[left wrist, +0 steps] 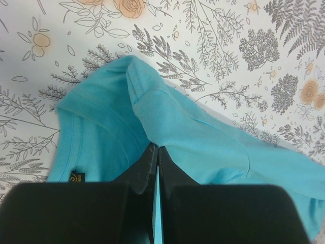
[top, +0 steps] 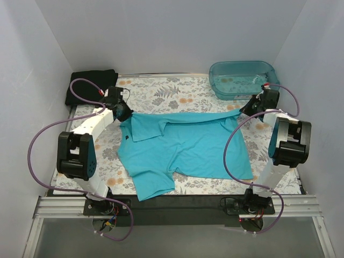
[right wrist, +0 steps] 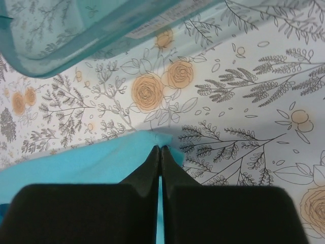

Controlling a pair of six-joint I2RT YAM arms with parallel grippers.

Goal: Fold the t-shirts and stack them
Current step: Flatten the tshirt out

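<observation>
The turquoise t-shirt [top: 188, 145] lies spread across the middle of the floral table, its far edge folded over toward me. My left gripper [top: 124, 114] is shut on the shirt's far left corner near the collar, seen in the left wrist view [left wrist: 155, 148] with turquoise cloth [left wrist: 193, 137] pinched between the fingers. My right gripper [top: 246, 110] is shut on the shirt's far right corner, seen in the right wrist view [right wrist: 161, 148] with the cloth's edge [right wrist: 101, 160] in the jaws. The black t-shirt [top: 90, 84] lies folded at the far left corner.
A translucent teal plastic tub [top: 243, 79] stands at the far right, just behind my right gripper; its wall shows in the right wrist view [right wrist: 76, 30]. White walls close in the table on three sides. Purple cables loop off both arms.
</observation>
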